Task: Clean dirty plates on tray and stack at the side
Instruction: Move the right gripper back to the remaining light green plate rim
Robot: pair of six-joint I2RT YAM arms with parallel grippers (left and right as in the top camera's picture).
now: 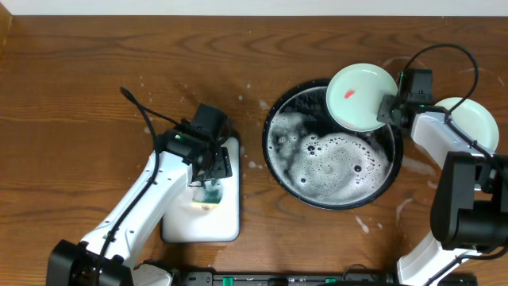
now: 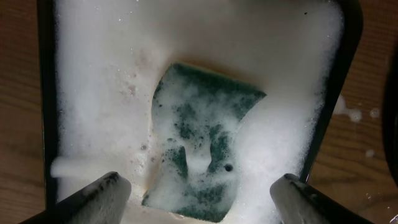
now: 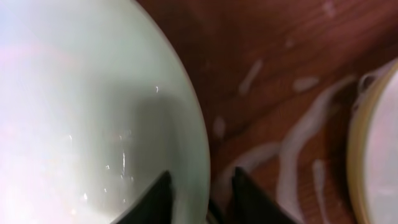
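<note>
The step in hand seemed to be the washing of one plate. The right fingers were still closing on its rim, one finger inside and one outside, and it was above the far right edge of the tray. The plate was not in the foam.

The left fingers were spread wide and grasped nothing. They hung over the green sponge, which lay soaked in suds in the white dish, well apart from the tray.

I judge that the next move called for the right fingers to bring the plate down into the tray. A wet glossy rim could slip.

The plate was pale mint-green, round and shiny, with a small red smear near its middle – so not yet clean. Another pale plate lay on the tabletop beside the right arm, partly hidden, and white soap streaks marked the wood there.
</note>
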